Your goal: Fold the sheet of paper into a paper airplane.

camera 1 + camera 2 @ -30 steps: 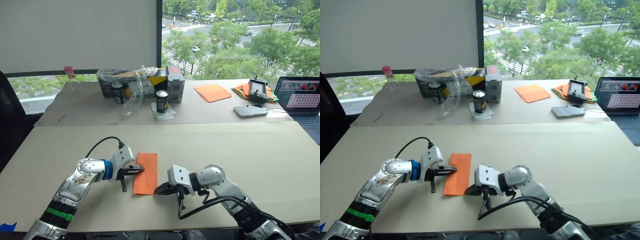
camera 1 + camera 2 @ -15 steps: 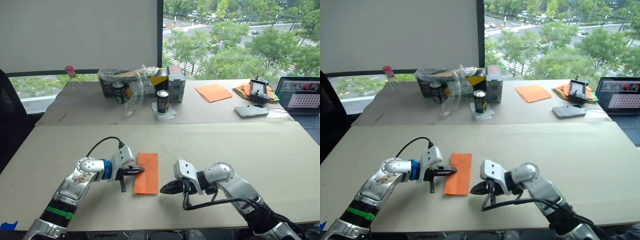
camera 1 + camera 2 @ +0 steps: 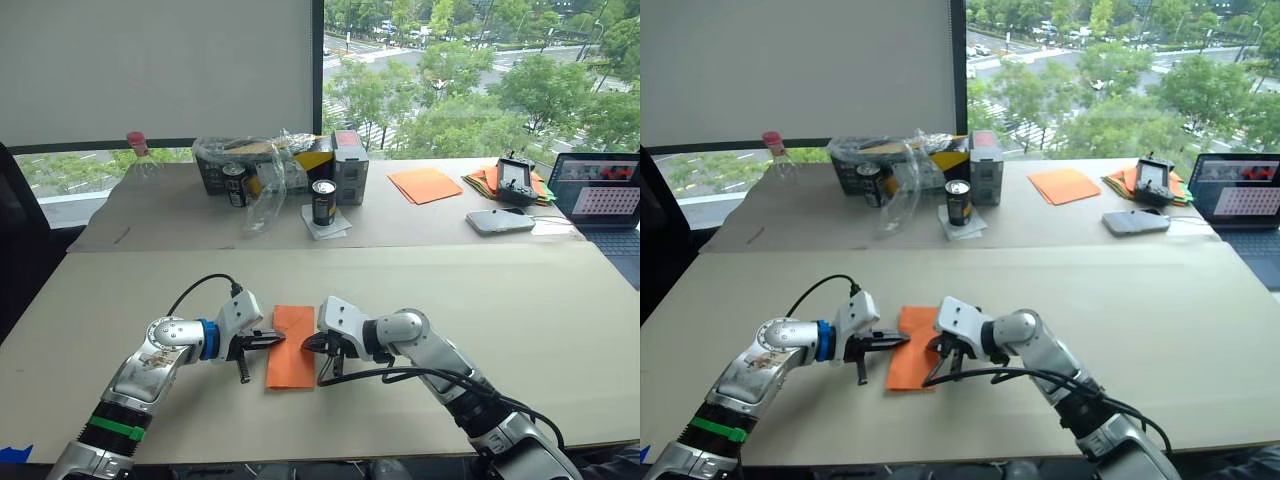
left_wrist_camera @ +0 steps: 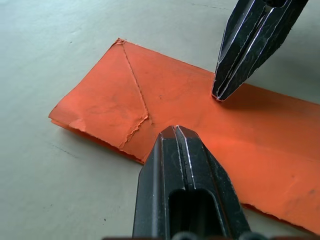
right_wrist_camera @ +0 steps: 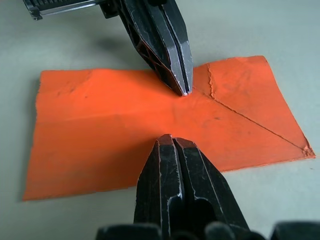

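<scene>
Creased paper (image 3: 291, 346) flat on table (image 3: 520, 310), left gripper (image 4: 176, 131) and right gripper (image 5: 167, 138) closed, tips pressed on paper from opposite edges, contact partly hidden.

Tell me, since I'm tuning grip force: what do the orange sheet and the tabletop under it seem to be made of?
The sheet of paper looks like thin matte paper: sharp crease lines, a slightly ragged fold edge and faint wrinkles. The table looks like a smooth, matte beige board, perhaps laminate or card; its look leaves that open. The shut left gripper and right gripper both press on the sheet.
</scene>
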Robot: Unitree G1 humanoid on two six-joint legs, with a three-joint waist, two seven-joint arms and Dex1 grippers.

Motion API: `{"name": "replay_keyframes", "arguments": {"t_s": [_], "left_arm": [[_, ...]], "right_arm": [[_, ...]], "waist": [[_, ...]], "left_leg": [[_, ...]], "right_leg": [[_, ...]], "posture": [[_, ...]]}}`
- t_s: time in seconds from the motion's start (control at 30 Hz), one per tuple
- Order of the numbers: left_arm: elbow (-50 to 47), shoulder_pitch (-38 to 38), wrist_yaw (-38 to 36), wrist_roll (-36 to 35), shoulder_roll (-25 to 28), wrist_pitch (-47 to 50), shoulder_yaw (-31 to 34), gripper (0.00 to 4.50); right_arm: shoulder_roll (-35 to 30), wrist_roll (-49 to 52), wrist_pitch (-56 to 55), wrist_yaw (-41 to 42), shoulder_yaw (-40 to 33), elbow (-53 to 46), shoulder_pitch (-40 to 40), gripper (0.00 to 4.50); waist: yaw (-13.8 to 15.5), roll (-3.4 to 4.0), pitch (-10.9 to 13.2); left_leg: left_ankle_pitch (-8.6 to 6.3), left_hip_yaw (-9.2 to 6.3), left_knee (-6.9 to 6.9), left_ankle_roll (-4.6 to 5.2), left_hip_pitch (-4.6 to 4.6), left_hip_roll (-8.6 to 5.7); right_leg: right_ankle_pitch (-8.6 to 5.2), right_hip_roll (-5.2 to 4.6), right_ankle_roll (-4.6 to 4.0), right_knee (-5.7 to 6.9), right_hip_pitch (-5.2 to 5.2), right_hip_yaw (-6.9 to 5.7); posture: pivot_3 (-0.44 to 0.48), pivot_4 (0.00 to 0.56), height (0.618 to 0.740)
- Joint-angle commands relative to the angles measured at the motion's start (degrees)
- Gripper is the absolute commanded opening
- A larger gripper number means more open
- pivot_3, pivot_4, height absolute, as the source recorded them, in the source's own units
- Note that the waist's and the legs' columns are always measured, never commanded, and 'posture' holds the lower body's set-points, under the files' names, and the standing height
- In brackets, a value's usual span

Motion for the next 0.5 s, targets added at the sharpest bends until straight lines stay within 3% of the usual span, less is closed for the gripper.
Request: {"name": "replay_keyframes", "arguments": {"t_s": [0.03,0.23,0.37,0.5], "left_arm": [[-5.1,1.2,1.1,-2.6,1.1,2.5,3.3,0.0],[-8.7,4.3,3.4,-6.0,1.9,5.7,8.5,0.0],[-11.6,3.4,5.3,-13.9,1.5,14.0,15.1,0.0],[-10.5,4.1,3.2,-12.6,5.0,12.5,14.2,0.0]], "right_arm": [[0.0,-1.4,0.3,-1.1,0.3,3.4,1.0,0.02],[0.5,2.1,-2.7,0.5,-3.1,0.9,1.0,0.02],[-0.3,7.8,1.7,1.2,-8.8,-5.6,0.3,0.02],[-4.0,11.5,6.9,3.7,-11.3,-12.3,0.6,0.02]], "waist": [[0.1,0.0,0.0],[0.2,0.01,0.0],[0.3,-0.03,0.2],[0.4,-0.02,0.2]], "left_leg": [[0.0,0.0,0.0,0.0,0.0,0.02],[0.0,-0.01,0.01,0.0,-0.01,0.0],[0.0,-0.01,0.01,0.0,-0.1,-0.01],[-0.02,-0.02,-0.01,-0.01,-0.13,-0.01]], "right_leg": [[0.0,0.01,0.0,0.0,0.01,-0.01],[0.0,0.01,0.0,-0.01,0.0,0.0],[0.0,0.0,0.0,-0.02,-0.07,-0.01],[0.0,-0.01,0.0,-0.07,-0.08,-0.01]], "posture": [[0.0,0.15,0.67],[0.0,0.15,0.67],[0.0,0.15,0.67],[0.0,0.15,0.67]]}}
